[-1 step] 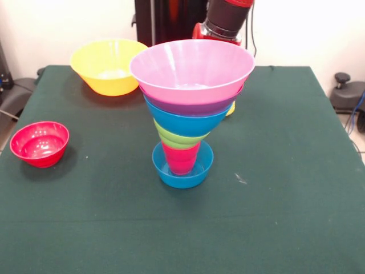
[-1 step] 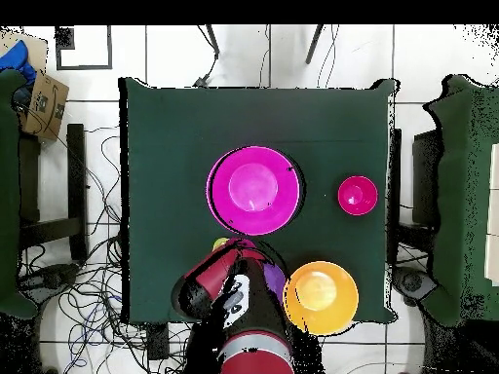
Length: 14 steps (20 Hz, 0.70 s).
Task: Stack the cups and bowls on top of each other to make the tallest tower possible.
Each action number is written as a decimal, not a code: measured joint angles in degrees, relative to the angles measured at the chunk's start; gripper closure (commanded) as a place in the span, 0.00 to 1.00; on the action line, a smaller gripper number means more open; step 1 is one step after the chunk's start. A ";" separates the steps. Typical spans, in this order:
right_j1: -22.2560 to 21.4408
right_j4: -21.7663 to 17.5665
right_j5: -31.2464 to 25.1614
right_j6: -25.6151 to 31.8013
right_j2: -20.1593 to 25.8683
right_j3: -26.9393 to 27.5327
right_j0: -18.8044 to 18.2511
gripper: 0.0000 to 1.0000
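Six glossy plastic pieces in flaring tower (image 1: 188, 114) | round red bowl (image 1: 40, 143) apart | hand state unseen

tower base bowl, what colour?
Blue: the small bowl under the red cup. Clearest in the front view; overhead, the pink bowl hides it.

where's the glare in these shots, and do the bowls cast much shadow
Front view: bright highlights sit inside the pink bowl and the yellow bowl, and the wall behind is washed out; shadows on the table are soft and faint. Overhead view: the pink bowl's centre looks paler, and little shadow shows.
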<state>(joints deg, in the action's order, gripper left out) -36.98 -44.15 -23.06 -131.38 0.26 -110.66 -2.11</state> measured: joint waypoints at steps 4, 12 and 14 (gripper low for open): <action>0.01 0.00 0.00 0.00 0.00 0.18 0.00 1.00; 0.53 0.00 0.00 0.00 0.01 0.70 -0.16 1.00; 0.80 0.00 0.00 0.00 0.01 0.72 -0.27 1.00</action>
<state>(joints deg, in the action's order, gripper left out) -36.18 -44.15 -23.06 -131.38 0.27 -109.95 -2.38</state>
